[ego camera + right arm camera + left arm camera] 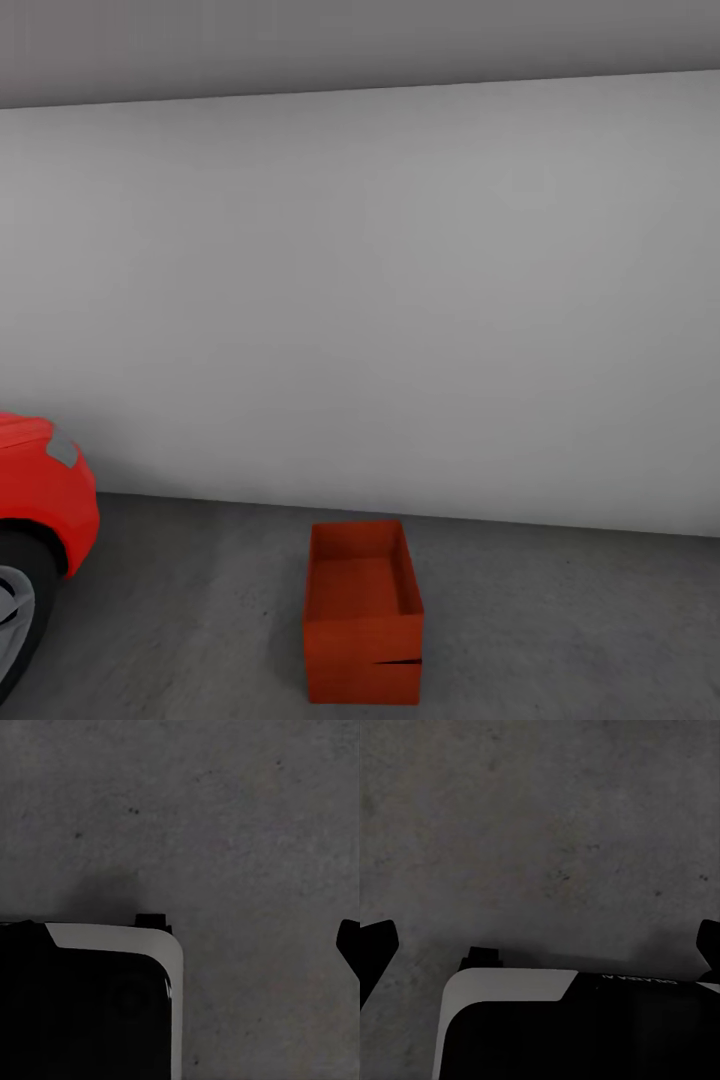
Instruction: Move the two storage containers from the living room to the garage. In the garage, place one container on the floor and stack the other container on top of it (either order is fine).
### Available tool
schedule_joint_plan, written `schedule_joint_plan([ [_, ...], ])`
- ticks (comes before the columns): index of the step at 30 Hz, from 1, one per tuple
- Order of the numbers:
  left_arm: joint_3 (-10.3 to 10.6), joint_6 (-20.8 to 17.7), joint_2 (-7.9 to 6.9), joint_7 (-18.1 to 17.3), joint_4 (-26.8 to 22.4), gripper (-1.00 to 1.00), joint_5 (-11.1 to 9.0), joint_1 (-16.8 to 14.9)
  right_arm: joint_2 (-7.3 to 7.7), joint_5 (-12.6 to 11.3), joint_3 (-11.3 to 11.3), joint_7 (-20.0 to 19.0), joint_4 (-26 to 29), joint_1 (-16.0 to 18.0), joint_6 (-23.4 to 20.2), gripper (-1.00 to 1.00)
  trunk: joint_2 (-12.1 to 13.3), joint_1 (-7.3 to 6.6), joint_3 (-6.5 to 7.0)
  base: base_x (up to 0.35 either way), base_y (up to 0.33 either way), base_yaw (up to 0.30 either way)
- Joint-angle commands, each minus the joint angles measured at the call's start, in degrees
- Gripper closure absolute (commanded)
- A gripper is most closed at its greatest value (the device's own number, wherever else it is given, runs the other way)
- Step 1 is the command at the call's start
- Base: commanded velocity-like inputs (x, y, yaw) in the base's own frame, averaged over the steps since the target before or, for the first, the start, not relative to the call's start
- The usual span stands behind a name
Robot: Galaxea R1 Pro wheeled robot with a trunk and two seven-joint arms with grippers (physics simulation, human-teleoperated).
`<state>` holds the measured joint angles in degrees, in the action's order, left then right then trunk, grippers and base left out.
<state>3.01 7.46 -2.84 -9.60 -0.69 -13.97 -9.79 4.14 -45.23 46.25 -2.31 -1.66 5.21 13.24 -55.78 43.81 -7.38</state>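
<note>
We see the two storage containers (362, 612) stacked as one orange-red block at the lower centre of the head frame, on the grey garage floor (560, 630) near the pale wall (400, 300). A red car (40, 500) sits at lower left. The left tool (540, 945) hangs released, its fingers spread over bare concrete; the right tool is open and empty too.

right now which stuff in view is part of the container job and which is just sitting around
Part of the job:
- stacked storage containers, one nested on the other, a seam showing on the front face
- concrete floor they stand on

Just sitting around:
- red car, at the left
- pale grey wall behind
- robot's base, below the wrist cameras
</note>
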Motion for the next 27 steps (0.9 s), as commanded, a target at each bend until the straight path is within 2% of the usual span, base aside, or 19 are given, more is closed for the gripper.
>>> schedule_joint_plan([
  [1, 0.33, 0.18, -0.02, -0.25, 0.08, -1.00, -0.53, -0.05, -0.04, -0.50, 0.46, -0.24, -0.17, 0.06, 0.24, -1.00, -0.06, 0.01, -0.08, 0.000, 0.000, 0.000],
  [27, 0.09, 0.18, -0.08, -0.25, 0.08, -1.00, -0.71, -0.05, -0.03, -0.39, 0.42, -0.23, -0.18, 0.06, 0.20, -1.00, -0.06, 0.01, -0.08, 0.000, 0.000, 0.000],
])
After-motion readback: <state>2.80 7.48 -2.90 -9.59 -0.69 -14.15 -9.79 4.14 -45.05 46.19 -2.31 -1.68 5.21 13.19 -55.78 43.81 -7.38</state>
